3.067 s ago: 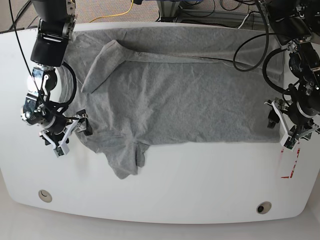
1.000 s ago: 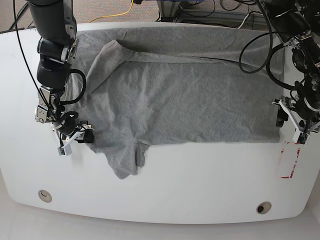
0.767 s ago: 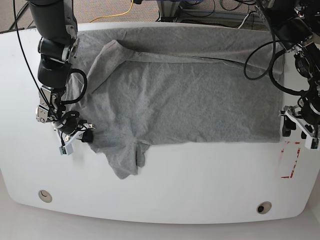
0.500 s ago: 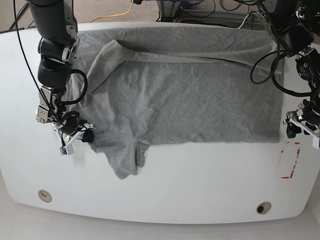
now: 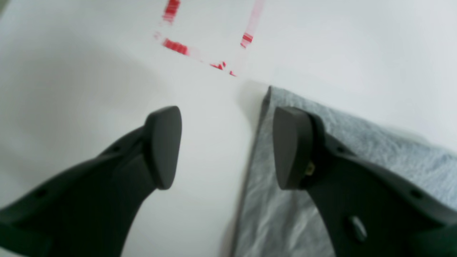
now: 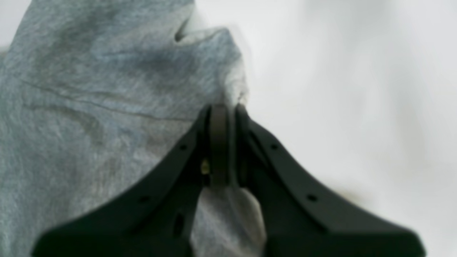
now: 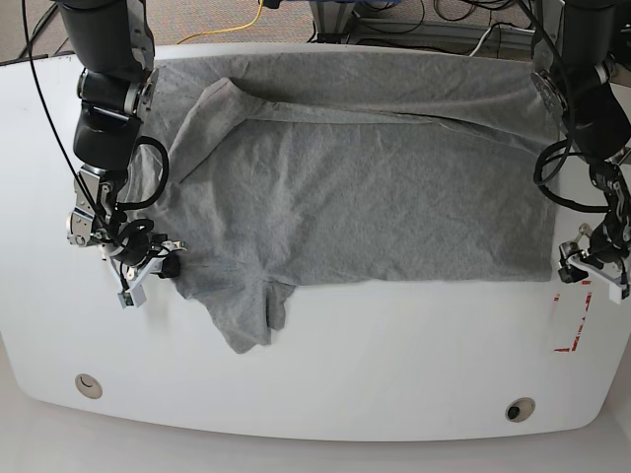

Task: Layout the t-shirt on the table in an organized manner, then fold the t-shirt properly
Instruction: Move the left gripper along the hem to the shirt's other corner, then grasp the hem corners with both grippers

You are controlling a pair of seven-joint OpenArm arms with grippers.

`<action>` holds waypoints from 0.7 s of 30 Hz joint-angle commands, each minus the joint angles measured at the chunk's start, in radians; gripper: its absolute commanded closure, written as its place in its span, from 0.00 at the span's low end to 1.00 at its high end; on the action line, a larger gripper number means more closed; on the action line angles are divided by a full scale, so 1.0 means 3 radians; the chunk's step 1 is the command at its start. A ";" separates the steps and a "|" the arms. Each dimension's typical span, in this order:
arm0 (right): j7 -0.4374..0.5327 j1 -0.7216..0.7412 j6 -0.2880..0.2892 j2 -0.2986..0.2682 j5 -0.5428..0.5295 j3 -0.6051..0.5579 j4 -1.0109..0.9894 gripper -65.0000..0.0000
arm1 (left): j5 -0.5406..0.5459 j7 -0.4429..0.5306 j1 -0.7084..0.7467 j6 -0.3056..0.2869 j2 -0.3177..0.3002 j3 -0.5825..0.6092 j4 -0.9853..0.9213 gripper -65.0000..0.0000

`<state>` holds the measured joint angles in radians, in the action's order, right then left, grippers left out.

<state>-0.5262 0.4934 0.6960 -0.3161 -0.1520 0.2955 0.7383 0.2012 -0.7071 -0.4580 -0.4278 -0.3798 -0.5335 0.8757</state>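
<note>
My right hand (image 6: 222, 117) has just clamped onto the heather-grey cotton t-shirt's (image 7: 355, 187) shoulder edge; my left hand (image 5: 226, 146), fingers apart, has dropped beside its hem corner, ready for spreading.

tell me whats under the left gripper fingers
Bare white table lies between the open left gripper fingers, with the t-shirt edge beneath one finger. The cloth hides whatever is underneath it.

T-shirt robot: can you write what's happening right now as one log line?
phase: laying out | right end effector: shut on t-shirt edge | left end effector: open, astride t-shirt corner, not gripping | table: shirt spread, still wrinkled
</note>
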 commanded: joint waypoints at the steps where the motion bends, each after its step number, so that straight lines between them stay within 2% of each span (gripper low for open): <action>1: 0.0064 0.0076 0.0007 -0.0049 -0.0033 0.0010 0.0063 0.96 | -0.0029 0.0216 -0.0169 -0.0034 -0.0061 0.0083 -0.0201 0.41; 17: 0.0064 0.0061 0.0007 -0.0049 -0.0038 0.0010 0.0068 0.96 | -0.0060 0.0595 -0.0455 -0.0039 -0.0051 0.0594 -0.1044 0.41; 21: 0.0064 0.0061 0.0007 -0.0049 -0.0043 0.0010 0.0068 0.96 | -0.0060 0.0600 -0.0455 -0.0039 -0.0046 0.0676 -0.1101 0.41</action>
<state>-0.5247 0.4828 0.6960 -0.3134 -0.1532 0.2955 0.7387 0.1802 -0.5137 -0.5739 -0.4366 -0.3805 -0.3424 0.5430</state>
